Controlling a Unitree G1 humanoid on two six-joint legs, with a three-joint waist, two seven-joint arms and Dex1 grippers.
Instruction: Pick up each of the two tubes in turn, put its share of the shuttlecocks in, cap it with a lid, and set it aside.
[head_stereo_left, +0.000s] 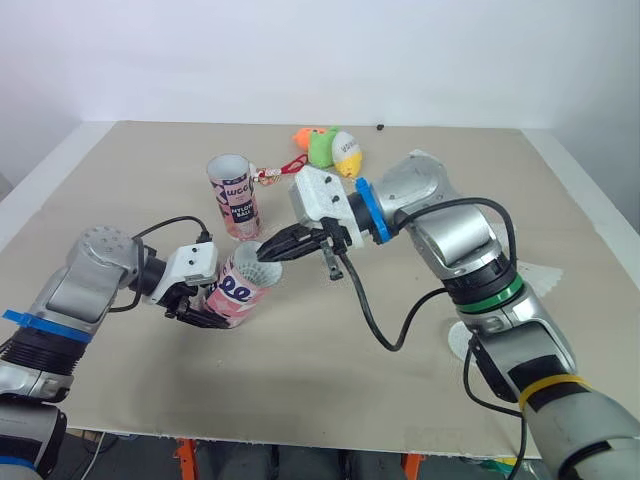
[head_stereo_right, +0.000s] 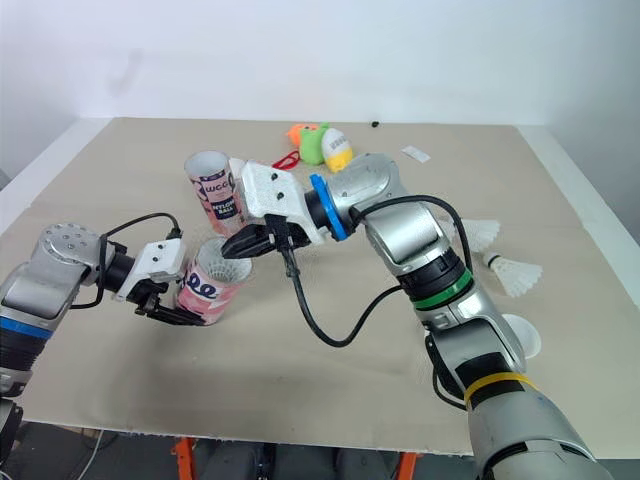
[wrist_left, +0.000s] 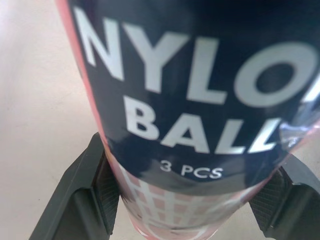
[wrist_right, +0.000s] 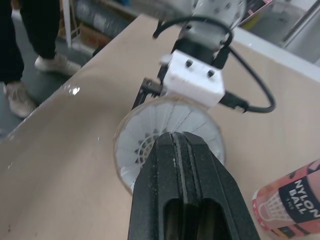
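First tube (head_stereo_left: 240, 285) is being filled: left gripper (head_stereo_left: 205, 315) clamps it tilted, right gripper (head_stereo_left: 272, 252), fingers pressed together, noses a shuttlecock (wrist_right: 150, 127) into its mouth. Second tube (head_stereo_left: 232, 195) stands waiting; three shuttlecocks (head_stereo_right: 478, 235) lie loose on the surface (head_stereo_right: 300, 380), nothing capped

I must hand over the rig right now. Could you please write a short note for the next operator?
Left gripper: shut on the tilted tube.
Right gripper: shut, tips at a shuttlecock in that tube's mouth.
Second tube stands open near the plush toy.
Three shuttlecocks and two lids lie by the right arm.
Done: nothing capped.
Left: finish loading, cap, set aside, then the second tube.
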